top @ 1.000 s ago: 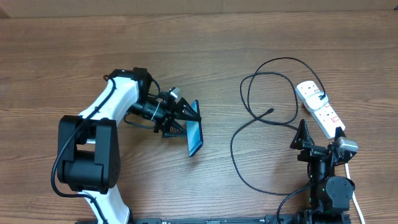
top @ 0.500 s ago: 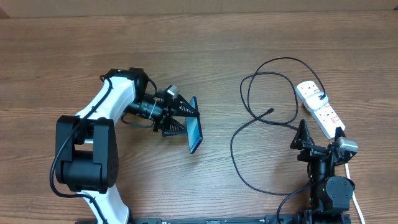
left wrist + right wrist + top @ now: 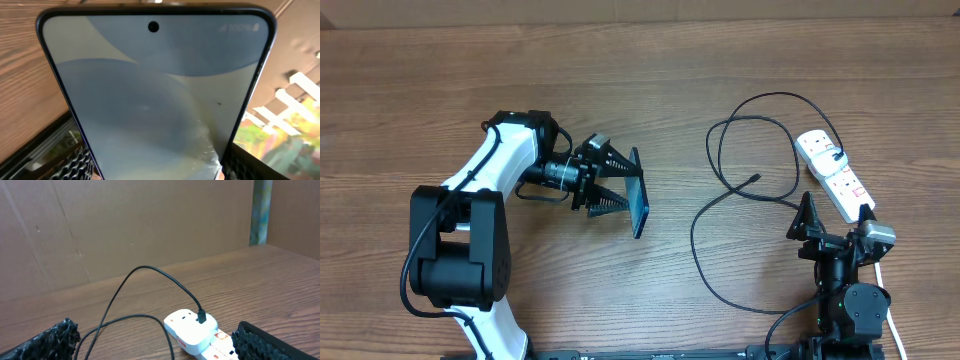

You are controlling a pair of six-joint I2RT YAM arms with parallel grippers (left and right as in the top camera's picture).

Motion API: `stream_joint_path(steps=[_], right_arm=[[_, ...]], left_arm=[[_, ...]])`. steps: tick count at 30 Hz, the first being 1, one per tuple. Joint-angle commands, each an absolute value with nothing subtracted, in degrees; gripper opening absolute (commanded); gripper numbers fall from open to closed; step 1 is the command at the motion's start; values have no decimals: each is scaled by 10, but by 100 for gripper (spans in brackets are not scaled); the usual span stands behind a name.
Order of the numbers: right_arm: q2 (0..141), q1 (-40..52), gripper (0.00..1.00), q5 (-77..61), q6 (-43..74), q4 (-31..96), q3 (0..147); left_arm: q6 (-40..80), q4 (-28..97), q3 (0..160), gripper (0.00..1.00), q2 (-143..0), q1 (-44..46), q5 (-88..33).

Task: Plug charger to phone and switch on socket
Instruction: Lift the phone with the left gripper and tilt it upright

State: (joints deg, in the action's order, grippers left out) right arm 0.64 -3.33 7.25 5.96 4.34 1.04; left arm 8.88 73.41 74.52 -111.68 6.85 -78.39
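since a second ago the phone (image 3: 639, 200) has been swung up and turned by the left gripper (image 3: 620, 185), so that from overhead it is now seen almost edge-on, a little farther up the table (image 3: 620, 80) than before. nothing on the right side has been shifted.

the phone is pinched across its width between the left fingers (image 3: 75, 167). its screen (image 3: 155, 100) fills the left wrist view, camera hole at the far end. it appears to be held clear of the wood. the right gripper (image 3: 832, 225) is spread wide and empty, parked just in front of the socket (image 3: 835, 175).

the step in hand is judged to be the presenting of the phone. nothing has been plugged in yet, and the charger (image 3: 693, 240) lies untouched in loose loops between the two arms. its tip (image 3: 755, 179) rests on the table, well apart from the phone.

for the next move the tip would have to be picked up by the right gripper and lined up with the port. the port cannot be made out in these views. the phone would have to be brought closer, or held steady at a known tilt.

the socket's far end already carries a white adapter (image 3: 201, 316). the red switches (image 3: 857, 190) are close to the right arm. the cable loops cross one another and run close past the right gripper, so snagging or dragging is a risk when the tip is lifted. the tip is small, and a slip in the grasp is likely.
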Motion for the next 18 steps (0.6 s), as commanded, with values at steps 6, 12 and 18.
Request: stream_joint_path(steps=[6,12,18], right_arm=[[3,-36,100,68,58,42,4],[3,-36,100,68,58,42,4],[3,-36,100,68,57,41,4]], left_arm=[[106,737,759,42,-1120,67,-852],[108,737,759,42,-1120,67,-852],[108,705,759,41,-1120,67,-779]])
